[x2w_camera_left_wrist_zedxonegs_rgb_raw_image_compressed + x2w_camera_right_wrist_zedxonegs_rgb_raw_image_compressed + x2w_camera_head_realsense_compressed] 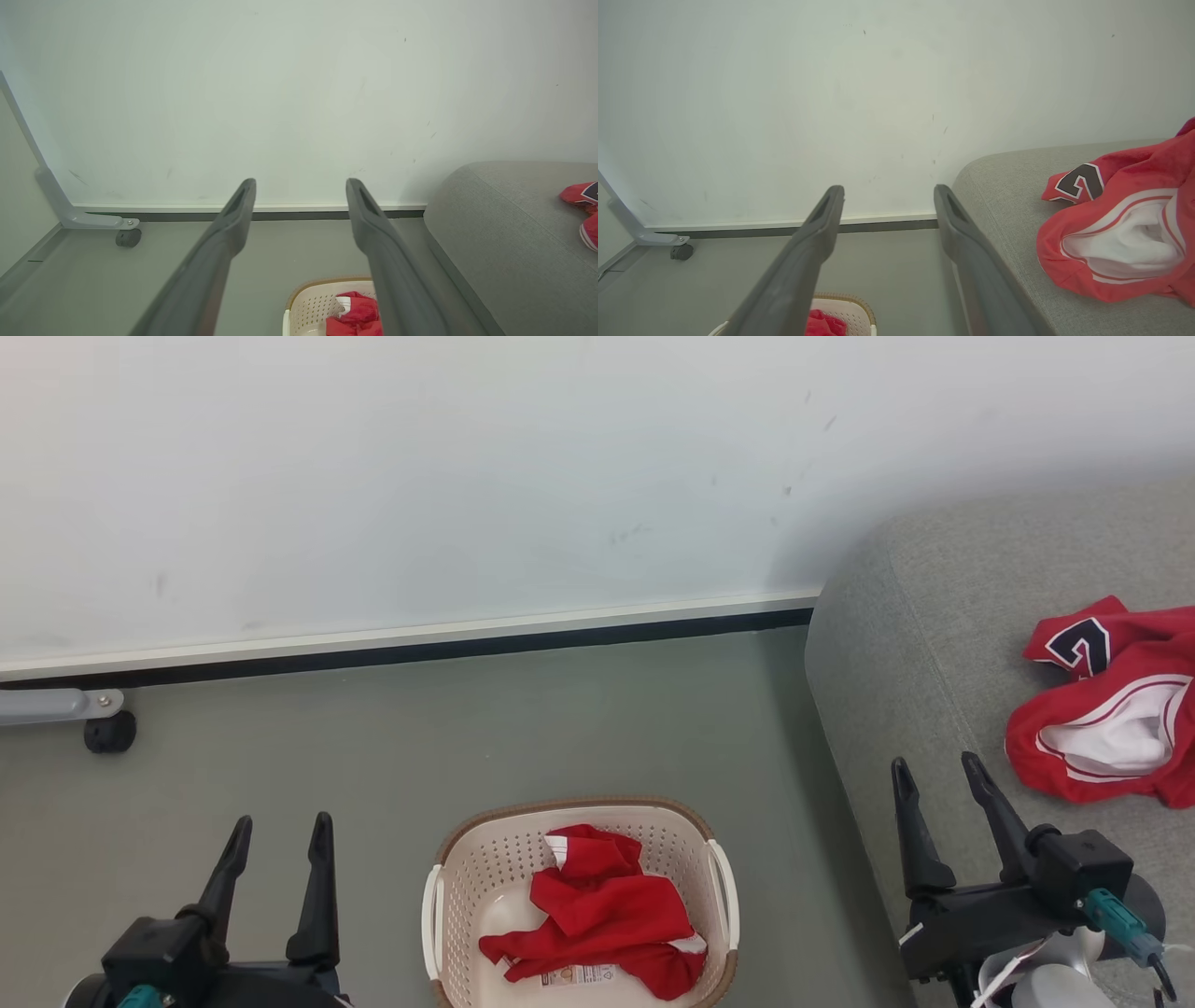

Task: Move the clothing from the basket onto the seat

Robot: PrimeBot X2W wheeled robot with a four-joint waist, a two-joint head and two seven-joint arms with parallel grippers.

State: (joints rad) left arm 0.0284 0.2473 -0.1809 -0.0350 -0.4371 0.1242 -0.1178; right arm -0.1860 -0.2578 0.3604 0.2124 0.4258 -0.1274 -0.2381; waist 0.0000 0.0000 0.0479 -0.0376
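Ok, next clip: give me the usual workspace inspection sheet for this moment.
Surface: smooth grey-green floor, with the basket standing on it.
Job's things: basket holds one red garment; second red garment, with a dark number on it, lies on the sofa.
Clutter: nothing seen.
Grippers: left gripper and right gripper are both open and hold nothing; the right one is near the sofa.
Cables: teal plug with a dark lead at the right wrist.
Surroundings: white wall with dark skirting; grey leg on a castor at the left.
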